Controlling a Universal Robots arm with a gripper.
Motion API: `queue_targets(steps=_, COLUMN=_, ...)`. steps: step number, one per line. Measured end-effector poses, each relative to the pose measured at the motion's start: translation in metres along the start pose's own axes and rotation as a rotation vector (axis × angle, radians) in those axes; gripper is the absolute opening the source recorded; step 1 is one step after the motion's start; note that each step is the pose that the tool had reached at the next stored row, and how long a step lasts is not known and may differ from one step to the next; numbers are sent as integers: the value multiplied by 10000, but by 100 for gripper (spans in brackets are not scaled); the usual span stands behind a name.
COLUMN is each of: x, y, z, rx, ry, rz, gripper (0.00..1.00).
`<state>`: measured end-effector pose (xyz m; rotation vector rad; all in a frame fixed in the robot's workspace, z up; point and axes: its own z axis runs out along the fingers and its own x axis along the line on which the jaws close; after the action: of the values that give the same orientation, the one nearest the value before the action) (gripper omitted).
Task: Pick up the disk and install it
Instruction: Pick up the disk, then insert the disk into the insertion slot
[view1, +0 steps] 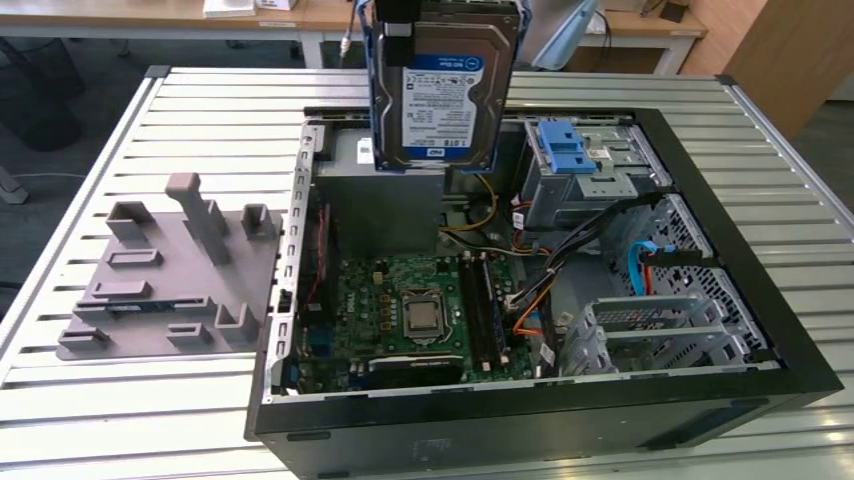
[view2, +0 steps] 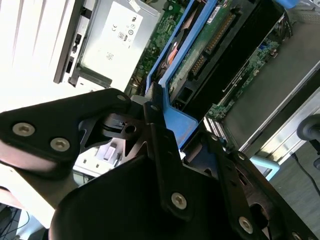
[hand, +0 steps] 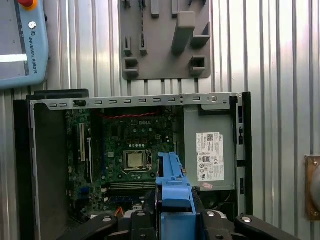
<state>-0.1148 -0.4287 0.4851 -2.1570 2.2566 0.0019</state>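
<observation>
The disk (view1: 441, 90) hangs upright in the air above the back of the open computer case (view1: 747, 330), its blue-and-white label facing the exterior view and blue rails along its sides. In both wrist views my gripper (hand: 172, 220) is shut on the disk's blue rail end (hand: 172, 187), with the black fingers (view2: 160, 145) clamped on either side. The second wrist view shows the disk's green circuit-board underside (view2: 220, 45). Beside the disk, toward the exterior view's right, is the metal drive cage with its blue latch (view1: 577, 150).
A grey power-supply box (view1: 380, 205) with a white sticker (hand: 209, 156) sits below the disk. The motherboard (view1: 414, 310) and loose cables (view1: 587, 250) fill the case. A grey moulded fixture (view1: 174, 270) lies on the slatted table, and a pendant (hand: 22, 45) rests nearby.
</observation>
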Motion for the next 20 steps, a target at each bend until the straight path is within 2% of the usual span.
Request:
queue_targets(steps=4, x=41, y=-42, z=1, rx=0, ry=-1, rz=8, gripper=36)
queue_targets(steps=12, x=45, y=-240, z=5, rx=-11, ry=0, rz=15, gripper=36)
queue_targets(steps=20, x=44, y=-255, z=5, rx=-12, ry=0, rz=15, gripper=36)
